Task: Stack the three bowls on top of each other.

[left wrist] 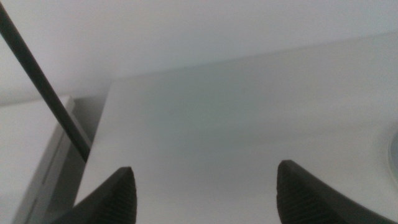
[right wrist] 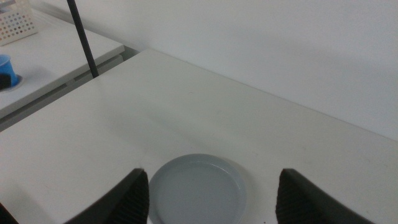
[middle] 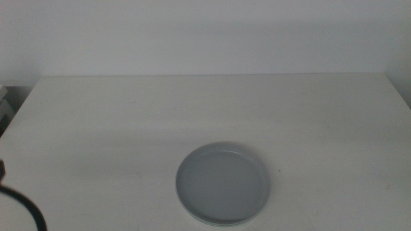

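Note:
A grey-blue bowl (middle: 222,184) lies flat on the white table (middle: 128,122), near the front edge and a little right of the middle. A thin paler rim shows under its front edge. No separate white or mint green bowl is in view. The right wrist view shows the same bowl (right wrist: 198,190) below and ahead of my right gripper (right wrist: 214,199), which is open, empty and held above the table. My left gripper (left wrist: 205,199) is open and empty over the table's left part, with only a sliver of the bowl (left wrist: 393,149) at that picture's edge. Neither gripper shows in the middle view.
A dark cable (middle: 26,208) curves in at the front left corner. Beyond the table's left edge is a lower side surface with a white basket (right wrist: 15,22), a blue object (right wrist: 5,70) and a dark thin pole (right wrist: 83,37). A white wall is behind.

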Controlling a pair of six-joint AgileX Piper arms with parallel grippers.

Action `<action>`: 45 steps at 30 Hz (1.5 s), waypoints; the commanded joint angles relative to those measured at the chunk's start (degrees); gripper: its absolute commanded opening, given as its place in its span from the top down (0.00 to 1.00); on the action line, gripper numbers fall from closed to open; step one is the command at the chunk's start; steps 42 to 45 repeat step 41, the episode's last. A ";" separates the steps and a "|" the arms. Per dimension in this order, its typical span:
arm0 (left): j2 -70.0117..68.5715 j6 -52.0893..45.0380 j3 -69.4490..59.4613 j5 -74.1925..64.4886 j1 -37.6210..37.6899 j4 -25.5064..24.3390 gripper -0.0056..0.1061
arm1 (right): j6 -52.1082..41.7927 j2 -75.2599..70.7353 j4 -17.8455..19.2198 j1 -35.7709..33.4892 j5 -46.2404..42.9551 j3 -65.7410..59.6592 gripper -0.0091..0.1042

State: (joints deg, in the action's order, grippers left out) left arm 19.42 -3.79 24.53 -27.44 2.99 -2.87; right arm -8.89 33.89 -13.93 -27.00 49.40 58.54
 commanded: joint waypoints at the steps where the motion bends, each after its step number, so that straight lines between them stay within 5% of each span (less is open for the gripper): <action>1: -1.45 0.25 -1.21 4.40 -0.05 0.58 0.29 | -0.84 0.62 -0.32 -0.07 -3.97 1.29 0.46; 8: -2.17 0.25 -8.98 4.40 -0.05 0.58 0.29 | -0.84 0.29 0.38 -0.07 -7.90 -2.45 0.46; 15: -9.25 0.16 -16.86 6.87 -0.05 0.66 0.29 | -0.84 -2.72 9.90 -0.02 -46.65 -22.36 0.46; 17: -11.51 0.16 -18.32 7.86 -0.05 0.80 0.29 | -0.84 -4.60 10.18 0.57 -51.92 -28.54 0.46; 25: -19.37 0.16 -25.16 13.91 -0.05 7.80 0.29 | -0.84 -18.02 7.32 12.99 -50.34 -46.73 0.46; 32: -21.00 0.21 -25.93 14.59 -0.05 8.00 0.29 | -0.84 -29.04 5.68 23.89 -49.40 -57.94 0.46; 45: -21.00 0.21 -25.93 14.92 -0.05 8.00 0.29 | -0.84 -33.85 5.73 26.25 -46.43 -59.82 0.46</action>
